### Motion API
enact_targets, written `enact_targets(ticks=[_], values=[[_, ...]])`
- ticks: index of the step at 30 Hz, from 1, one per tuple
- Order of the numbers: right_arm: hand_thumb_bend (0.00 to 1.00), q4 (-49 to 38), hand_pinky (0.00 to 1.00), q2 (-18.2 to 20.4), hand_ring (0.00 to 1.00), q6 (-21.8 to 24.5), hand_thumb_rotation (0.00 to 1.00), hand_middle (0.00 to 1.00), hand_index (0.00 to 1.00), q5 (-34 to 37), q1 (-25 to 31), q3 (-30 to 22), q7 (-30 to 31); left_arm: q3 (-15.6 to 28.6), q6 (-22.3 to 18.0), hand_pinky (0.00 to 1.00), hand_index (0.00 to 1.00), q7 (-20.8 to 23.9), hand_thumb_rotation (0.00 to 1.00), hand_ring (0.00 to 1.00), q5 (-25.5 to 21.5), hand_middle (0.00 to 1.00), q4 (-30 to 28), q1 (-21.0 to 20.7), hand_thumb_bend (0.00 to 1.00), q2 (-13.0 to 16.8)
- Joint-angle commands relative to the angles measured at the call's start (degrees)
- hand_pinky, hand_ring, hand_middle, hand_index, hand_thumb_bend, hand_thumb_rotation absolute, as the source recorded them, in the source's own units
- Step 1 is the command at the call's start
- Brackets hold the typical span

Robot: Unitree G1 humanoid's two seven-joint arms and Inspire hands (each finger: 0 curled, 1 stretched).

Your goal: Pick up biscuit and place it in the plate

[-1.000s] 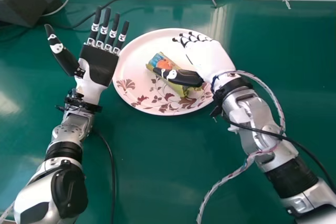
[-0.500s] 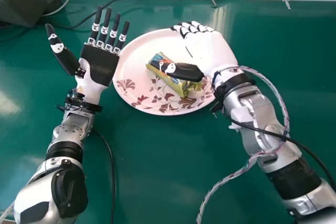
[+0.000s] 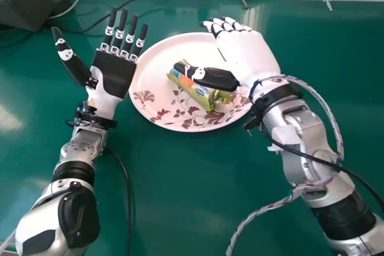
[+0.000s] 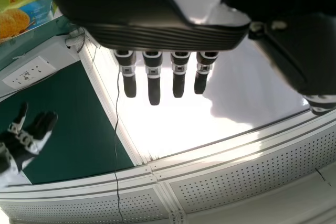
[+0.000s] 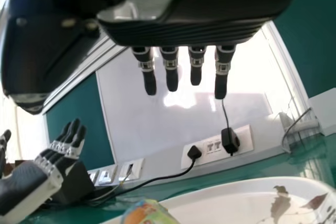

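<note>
While the biscuit packet [image 3: 201, 94] sits on the flowered plate [image 3: 153, 58], here's the right hand [image 3: 247, 55] above, fingers straight and slightly spread, pinching nothing, thumb stretched over the packet; whether it touches, I can't tell. Over beside the plate, the left hand [image 3: 112, 73] lies open, fingers fanned. Light stuff, this, I'd judge: slick and crinkly outside, brittle within, so a hard squeeze could mean crumbs! It looks delivered, but any regrip wants a soft pinch across the middle, thumb on one long side, fingers opposite.
</note>
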Motion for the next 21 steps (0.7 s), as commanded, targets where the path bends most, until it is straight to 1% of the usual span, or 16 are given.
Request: enact_targets(ticks=[1,3,5,9,11,14,18,21], values=[[0.96,-2.9,0.88,0.2,0.98,0.2,0.74,1.0,0.97,0.2,1.4,-0.8,1.0,0.0,-0.6,0.92,1.0,0.6,0.85,0.92,1.3,1.0,2.3,3.9,1.0,-0.9],[0.96,-4.9,0.88,0.3,0.99,0.6,0.74,1.0,0.98,-0.1,2.2,-1.4,1.4,0.1,-0.2,0.92,1.0,0.7,0.85,0.92,1.1,1.0,2.4,3.8,1.0,-0.9],[0.96,-6.7,0.88,0.3,0.99,0.5,0.72,1.0,0.97,-0.4,3.2,-2.0,1.3,0.2,0.2,0.91,1.0,1.1,0.85,0.91,0.9,0.98,2.4,3.8,1.0,-0.9],[0.96,-10.7,0.87,0.3,0.97,1.2,0.74,0.99,0.96,-0.3,5.1,-3.3,2.2,-0.2,-1.0,0.9,1.0,1.7,0.85,0.92,1.4,0.98,2.2,3.8,1.0,-1.5],[0.95,-12.9,0.88,0.9,0.97,2.1,0.73,1.0,0.95,0.4,6.1,-4.4,3.1,-0.2,-1.3,0.9,1.0,1.9,0.83,0.92,1.5,0.99,2.3,3.7,1.0,-1.5],[0.94,-15.9,0.86,1.5,0.96,2.6,0.73,1.0,0.95,1.8,8.0,-6.3,3.6,0.1,-1.4,0.92,1.0,2.0,0.8,0.93,1.8,0.99,2.7,3.4,1.0,-1.4],[0.95,-20.3,0.89,2.2,0.97,2.7,0.76,1.0,0.96,3.3,11.1,-9.0,3.3,0.0,-2.4,0.88,1.0,2.4,0.76,0.9,2.2,0.96,2.6,3.4,0.99,-1.7],[0.96,-22.9,0.92,2.8,0.97,2.8,0.77,0.99,0.96,4.5,12.6,-10.5,3.9,-0.2,-3.0,0.9,1.0,2.9,0.74,0.91,2.5,0.96,2.7,3.4,0.96,-1.7]])
